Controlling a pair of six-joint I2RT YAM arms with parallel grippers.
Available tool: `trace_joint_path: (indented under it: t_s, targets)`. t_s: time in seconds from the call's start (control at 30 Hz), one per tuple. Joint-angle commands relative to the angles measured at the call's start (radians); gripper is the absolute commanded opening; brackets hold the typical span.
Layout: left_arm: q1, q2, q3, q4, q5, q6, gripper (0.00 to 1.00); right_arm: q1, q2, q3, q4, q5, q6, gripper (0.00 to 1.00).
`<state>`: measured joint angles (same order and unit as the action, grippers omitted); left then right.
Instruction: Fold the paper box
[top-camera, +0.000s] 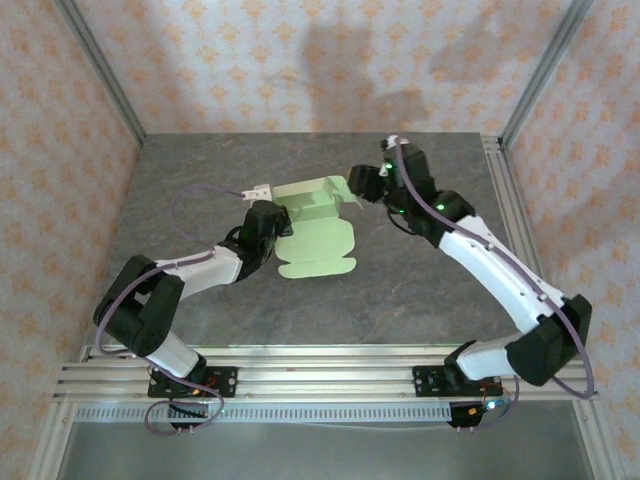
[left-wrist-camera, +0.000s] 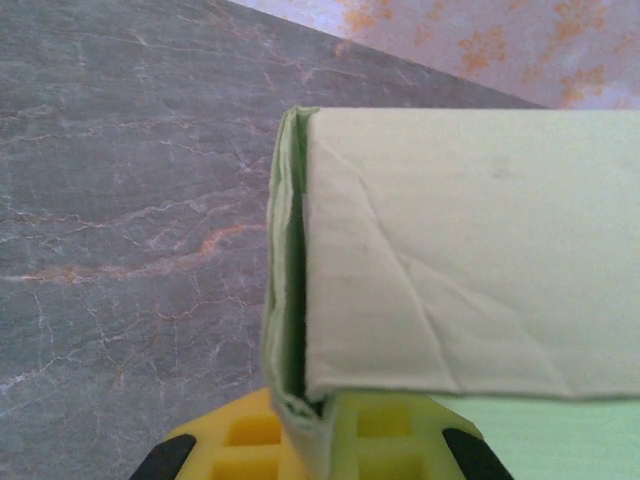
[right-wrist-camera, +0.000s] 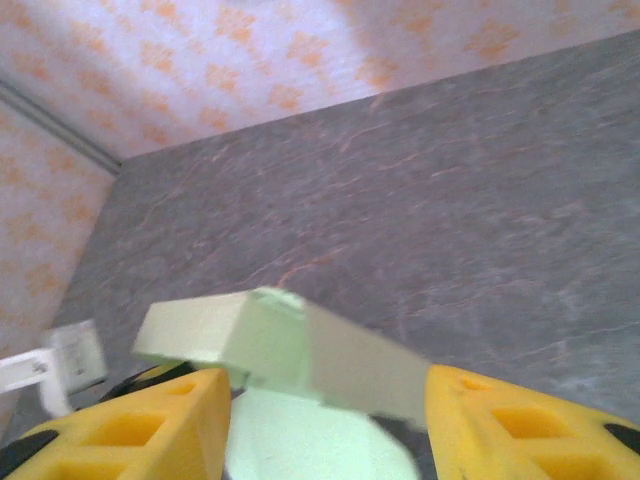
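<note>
left gripper (left-wrist-camera: 320, 442) is clamped on the paper box (top-camera: 318, 245), its left edge pinched between yellow fingers (left-wrist-camera: 240, 440). right gripper (right-wrist-camera: 325, 415) stands spread, jaws just off the box's right end. box sits mid-table (top-camera: 200, 300), towards the far edge. left wrist view catches the doubled fold, top view the flat panel.

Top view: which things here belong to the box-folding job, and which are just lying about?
Belongs to the job: paper box; left gripper, shut on its edge; right gripper, open just off its right end.

Just there: grey table; metal rails at the near edge; patterned walls.
</note>
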<state>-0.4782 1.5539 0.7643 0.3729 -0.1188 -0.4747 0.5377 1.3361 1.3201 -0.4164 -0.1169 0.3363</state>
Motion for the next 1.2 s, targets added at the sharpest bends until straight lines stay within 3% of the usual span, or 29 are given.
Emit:
trace_joint_path:
  t_s: [0.0, 0.17, 0.33, 0.5, 0.93, 1.17]
  targets:
    - [-0.001, -0.041, 0.024, -0.059, 0.064, 0.063, 0.00, -0.103, -0.036, -0.067, 0.039, -0.125, -0.061, 0.52]
    - [0.019, -0.055, 0.001, -0.018, 0.174, 0.056, 0.00, -0.209, -0.014, -0.086, 0.039, -0.302, -0.112, 0.48]
    - [0.028, -0.055, 0.000, 0.022, 0.239, 0.041, 0.00, -0.216, 0.045, -0.075, 0.050, -0.460, -0.195, 0.46]
    - [0.028, -0.055, 0.007, 0.026, 0.273, 0.047, 0.00, -0.215, 0.097, -0.066, 0.066, -0.541, -0.217, 0.42]
    - [0.028, -0.043, 0.057, -0.068, 0.223, 0.020, 0.00, -0.148, 0.126, -0.064, 0.032, -0.610, -0.298, 0.35]
    - [0.029, -0.025, 0.072, -0.050, 0.273, 0.004, 0.00, -0.124, 0.136, -0.054, 0.004, -0.590, -0.336, 0.33]
